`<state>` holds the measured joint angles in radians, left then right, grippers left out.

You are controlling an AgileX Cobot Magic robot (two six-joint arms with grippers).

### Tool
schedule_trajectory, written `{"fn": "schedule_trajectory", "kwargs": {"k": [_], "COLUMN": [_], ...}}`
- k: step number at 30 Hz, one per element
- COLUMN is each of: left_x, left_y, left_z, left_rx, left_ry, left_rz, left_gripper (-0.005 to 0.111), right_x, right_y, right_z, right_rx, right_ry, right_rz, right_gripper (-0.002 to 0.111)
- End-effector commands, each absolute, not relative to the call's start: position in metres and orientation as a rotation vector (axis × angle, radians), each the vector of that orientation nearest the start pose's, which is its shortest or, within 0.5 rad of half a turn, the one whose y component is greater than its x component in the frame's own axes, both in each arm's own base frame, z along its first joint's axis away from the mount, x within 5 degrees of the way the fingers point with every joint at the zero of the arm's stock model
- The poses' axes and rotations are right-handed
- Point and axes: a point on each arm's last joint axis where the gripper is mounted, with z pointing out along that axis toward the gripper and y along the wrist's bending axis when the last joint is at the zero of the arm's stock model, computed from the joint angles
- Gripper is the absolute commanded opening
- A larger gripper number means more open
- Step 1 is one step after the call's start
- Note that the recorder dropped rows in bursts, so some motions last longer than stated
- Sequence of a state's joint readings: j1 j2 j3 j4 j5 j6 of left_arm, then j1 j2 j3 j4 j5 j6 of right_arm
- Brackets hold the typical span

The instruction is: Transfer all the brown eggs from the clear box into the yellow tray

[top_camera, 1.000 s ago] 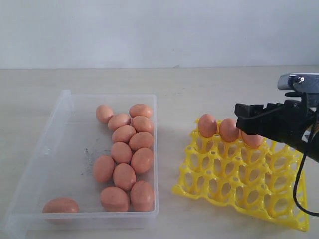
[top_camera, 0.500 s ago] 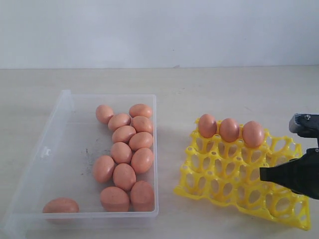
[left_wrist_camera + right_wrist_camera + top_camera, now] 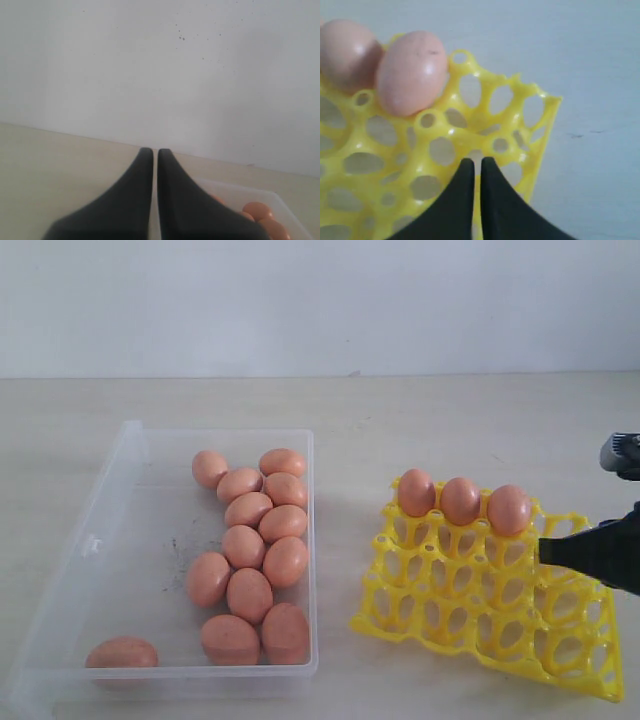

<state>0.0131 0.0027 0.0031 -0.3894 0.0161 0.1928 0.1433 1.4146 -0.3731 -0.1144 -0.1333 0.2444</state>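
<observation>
Several brown eggs (image 3: 245,546) lie in the clear box (image 3: 130,540) at the left, most bunched by its right wall and one alone in the near left corner. Three more eggs (image 3: 460,500) sit in the back row of the yellow tray (image 3: 365,621). My right gripper (image 3: 545,549) hovers over the tray's right side, shut and holding nothing; in the right wrist view its tips (image 3: 477,161) hang above empty cups of the tray (image 3: 415,137), with two eggs (image 3: 412,70) beyond. My left gripper (image 3: 155,151) is shut and empty, above the table near the box's corner (image 3: 235,189).
A pale wooden table carries the box and tray, with a white wall behind. A strip of bare table separates box and tray. Only the tray's back row holds eggs; the far right cup of that row holds none.
The right gripper let go of the third egg in the tray's back row, drew back to the right edge of the view and shut. The eggs in the box have not moved.
</observation>
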Motion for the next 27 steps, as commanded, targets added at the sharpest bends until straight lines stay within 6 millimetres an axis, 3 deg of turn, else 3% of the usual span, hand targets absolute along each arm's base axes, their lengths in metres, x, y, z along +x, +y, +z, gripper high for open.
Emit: {"fn": "schedule_trajectory", "kwargs": {"k": [1,5,9,17,23,27], "left_x": [0.056,0.056,0.056,0.056,0.056,0.056], "left_y": [0.001,0.001,0.001,0.001,0.001,0.001], "left_z": [0.213,0.213,0.213,0.213,0.213,0.213], "left_rx": [-0.17,-0.17,-0.17,-0.17,-0.17,-0.17], "left_ry": [1.476,1.476,1.476,1.476,1.476,1.476], "left_rz": [-0.162,-0.162,-0.162,-0.162,-0.162,-0.162], "left_gripper": [0.004,0.004,0.004,0.004,0.004,0.004], "right_x": [0.217,0.221,0.226,0.256,0.279,0.273], "right_y": [0.007,0.008,0.009,0.01,0.014,0.021], "right_z": [0.149,0.15,0.135,0.112,0.121,0.132], "right_rx": [0.097,0.103,0.106,0.108,0.043,0.028], "right_ry": [2.414,2.369,2.397,2.417,2.259,2.118], "right_rz": [0.078,0.092,0.097,0.105,0.129,0.238], "right_gripper": [0.0,0.0,0.0,0.0,0.0,0.0]}}
